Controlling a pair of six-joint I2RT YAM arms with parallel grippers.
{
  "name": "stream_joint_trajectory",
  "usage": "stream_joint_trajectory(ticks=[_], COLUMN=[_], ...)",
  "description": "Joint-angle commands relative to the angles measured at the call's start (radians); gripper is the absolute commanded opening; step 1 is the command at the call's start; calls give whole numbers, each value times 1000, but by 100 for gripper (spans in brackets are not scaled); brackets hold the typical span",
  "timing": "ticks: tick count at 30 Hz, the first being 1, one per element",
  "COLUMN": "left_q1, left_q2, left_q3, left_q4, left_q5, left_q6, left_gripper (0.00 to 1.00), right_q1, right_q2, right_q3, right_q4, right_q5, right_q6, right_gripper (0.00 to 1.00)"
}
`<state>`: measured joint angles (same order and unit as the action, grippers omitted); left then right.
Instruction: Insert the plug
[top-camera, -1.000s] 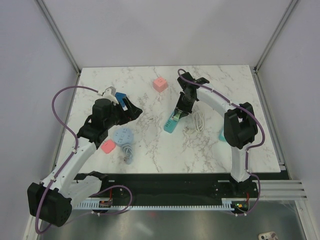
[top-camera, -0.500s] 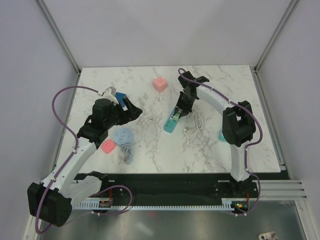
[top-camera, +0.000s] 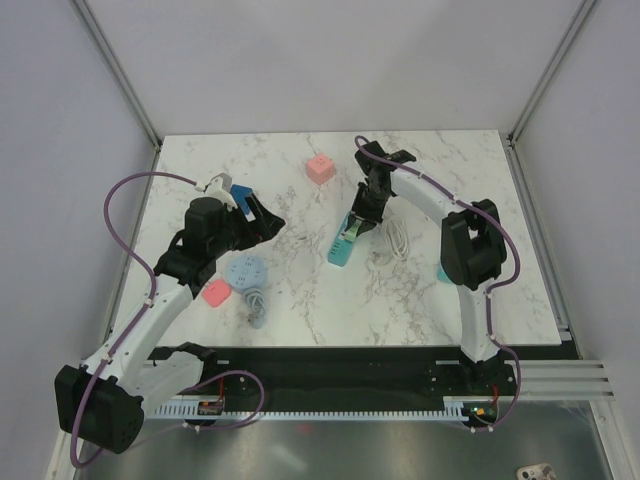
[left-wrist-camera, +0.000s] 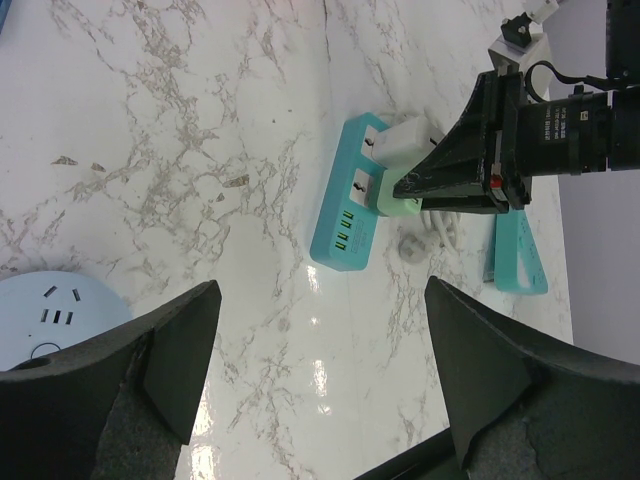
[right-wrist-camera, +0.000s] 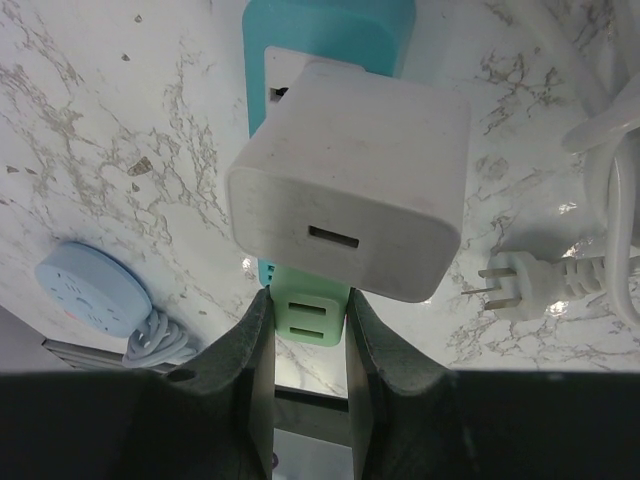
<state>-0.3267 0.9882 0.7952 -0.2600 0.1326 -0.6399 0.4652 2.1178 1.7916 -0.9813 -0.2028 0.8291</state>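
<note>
At the near side of the white marble table (top-camera: 330, 320), a small flat pink block (top-camera: 216, 292) lies next to a round pale blue socket hub (top-camera: 245, 272). Just past them hangs the left gripper (top-camera: 268, 220). Its two fingers (left-wrist-camera: 175, 345) are spread wide apart and hold nothing.

In the middle of the table lies the long teal power strip (top-camera: 340, 248). The white square charger plug (right-wrist-camera: 350, 205) stands on the far end of the strip, on top of a socket. I cannot tell if its pins are all the way in. The right gripper (left-wrist-camera: 405, 188) points down at the strip, just beside the plug. Its fingers (right-wrist-camera: 255, 350) are close together with a thin gap. A light green plug is held in that gap. The tips are hidden behind the white plug.

Right beside the strip lies a loose white cord (top-camera: 398, 240). Its own small plug (right-wrist-camera: 522, 285) lies flat on the table. Farther back sits a pink cube (top-camera: 321, 168), well apart from the strip.
</note>
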Motion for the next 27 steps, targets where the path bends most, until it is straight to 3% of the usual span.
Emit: stream_joint_trajectory(ticks=[1,14,27], left_q1=[2,2,2], left_q2=[-19,-36,-31], left_q3=[-2,7,19], left_q4=[25,19,1], left_q5=[-1,13,7], left_q6=[23,34,46], left_gripper=[90,90,90], right_q1=[29,105,102], right_q2=[123,169,240], right_q3=[-9,34,-23], right_q4=[-13,-42,38], right_q5=[126,232,151], right_q6=[-35,-10,-34], right_gripper=[0,0,0])
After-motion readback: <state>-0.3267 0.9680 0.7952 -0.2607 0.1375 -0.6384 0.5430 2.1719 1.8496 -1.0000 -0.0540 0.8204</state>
